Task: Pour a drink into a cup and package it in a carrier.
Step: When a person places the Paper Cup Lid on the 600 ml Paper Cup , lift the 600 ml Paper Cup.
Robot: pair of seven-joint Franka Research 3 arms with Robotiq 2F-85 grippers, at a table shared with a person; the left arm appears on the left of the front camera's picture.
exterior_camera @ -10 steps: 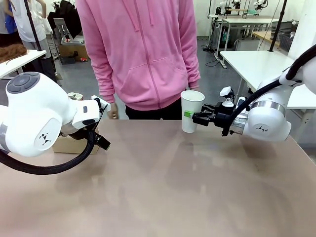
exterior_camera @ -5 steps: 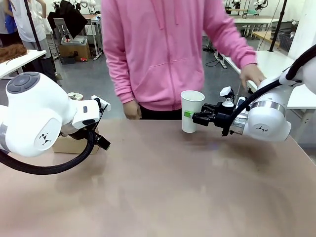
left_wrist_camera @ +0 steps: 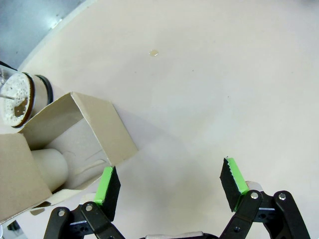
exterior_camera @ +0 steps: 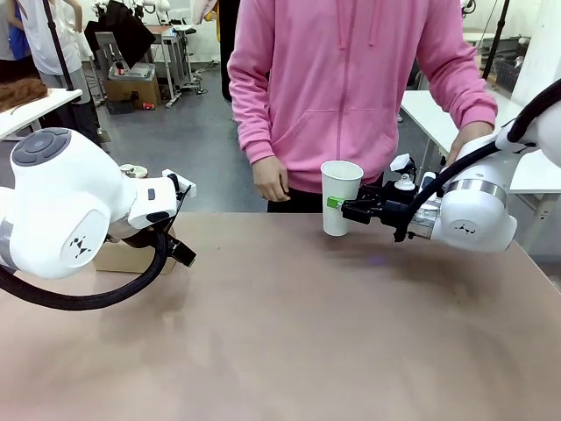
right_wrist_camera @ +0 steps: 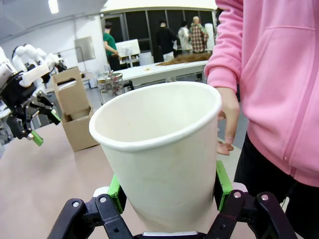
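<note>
The right gripper (exterior_camera: 340, 204) pinches the white paper cup (exterior_camera: 342, 189) from both sides below its middle. The cup is upright and lidless, near the table's (exterior_camera: 289, 333) far edge, close to a person's hand (exterior_camera: 272, 181). The left gripper (left_wrist_camera: 170, 181) hangs spread wide over the table, with the cardboard carrier (left_wrist_camera: 84, 134) just beside one finger.

Front camera faced across table (exterior_camera: 289, 333) toward person (exterior_camera: 351, 88). Left wrist camera looked down, close over carrier (left_wrist_camera: 107, 132). Right wrist camera sat level, close behind cup (right_wrist_camera: 159, 149), shared with front view.
</note>
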